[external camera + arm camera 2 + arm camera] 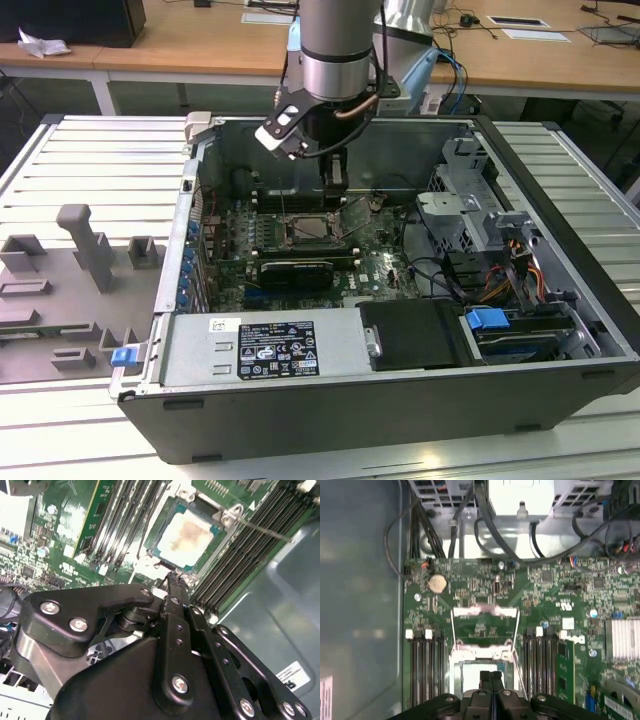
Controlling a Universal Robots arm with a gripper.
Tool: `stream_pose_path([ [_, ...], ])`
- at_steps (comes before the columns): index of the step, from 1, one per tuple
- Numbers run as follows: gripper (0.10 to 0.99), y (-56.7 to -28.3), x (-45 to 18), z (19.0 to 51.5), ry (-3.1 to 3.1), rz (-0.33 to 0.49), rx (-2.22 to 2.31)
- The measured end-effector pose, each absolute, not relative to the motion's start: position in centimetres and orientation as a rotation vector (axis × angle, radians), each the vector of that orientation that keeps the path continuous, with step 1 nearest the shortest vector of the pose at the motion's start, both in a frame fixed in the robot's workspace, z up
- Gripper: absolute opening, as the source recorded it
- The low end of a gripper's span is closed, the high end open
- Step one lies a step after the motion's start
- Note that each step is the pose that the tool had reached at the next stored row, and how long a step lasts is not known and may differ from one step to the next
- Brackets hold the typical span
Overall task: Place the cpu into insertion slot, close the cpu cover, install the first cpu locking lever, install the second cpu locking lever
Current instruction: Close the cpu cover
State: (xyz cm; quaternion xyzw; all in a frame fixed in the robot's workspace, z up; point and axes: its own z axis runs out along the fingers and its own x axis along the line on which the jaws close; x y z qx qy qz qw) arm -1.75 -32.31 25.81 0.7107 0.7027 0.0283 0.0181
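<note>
**Open computer case on a ribbed tabletop, arm over the board.**

- **Exterior view, from its left:** grey fixture blocks (85, 250) stand on the tabletop (90, 150). Next comes the case (545, 180), lying with its side off. The hand (336, 188) hangs above the insertion slot (293, 238), and a drive cage (470, 215) sits toward the exterior view's right.
- **Second wrist view:** the cpu (187, 536) lies seated in the slot, pale top up, between banks of memory slots (240, 555). A thin locking lever (265, 530) stands free beside it.
- **First wrist view:** the cpu cover (485, 612) is swung back off the slot. Its window shows green board, and its hinge edge lies next to the slot.
- **Hand:** the fingers are pressed together and hold nothing (the tips are just beside the slot's edge; whether they touch it cannot be told).
- **Judged step:** closing the cover. To do it well, the joined fingers should bear on the cover's free bar, never on the chip. They should follow the arc about the hinge and keep clear of the lever wires, so that the frame settles flat around the pale top.
</note>
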Motion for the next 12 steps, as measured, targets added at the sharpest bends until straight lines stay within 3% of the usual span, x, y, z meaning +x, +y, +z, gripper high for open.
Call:
stream_pose_path([
  [12,0.106,-32.3,0.2,25.8,2.183,0.087,2.207],
])
